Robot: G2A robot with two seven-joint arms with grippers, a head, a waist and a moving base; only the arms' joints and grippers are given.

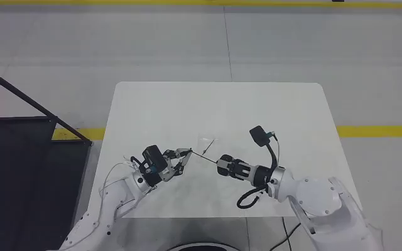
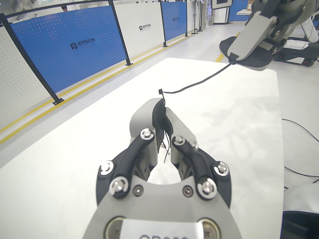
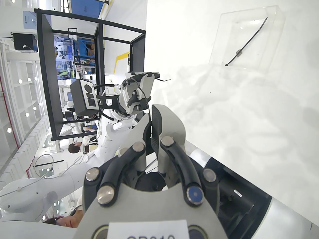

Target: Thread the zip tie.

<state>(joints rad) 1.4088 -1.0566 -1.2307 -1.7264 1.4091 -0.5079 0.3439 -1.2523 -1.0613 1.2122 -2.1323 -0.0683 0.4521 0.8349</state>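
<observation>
Black zip tie [image 2: 199,82] spans between jaws: left jaws shut just below head, right jaws pinching far end.

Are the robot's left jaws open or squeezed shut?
Shut. The left gripper has its jaws pressed together on the black zip tie, whose small head pokes out just past them.

surface [image 1: 276,119]: white, rounded corners | lying on it: clear shallow tray [image 3: 216,41], near the middle | in tray: black zip tie [image 3: 250,40]
</observation>
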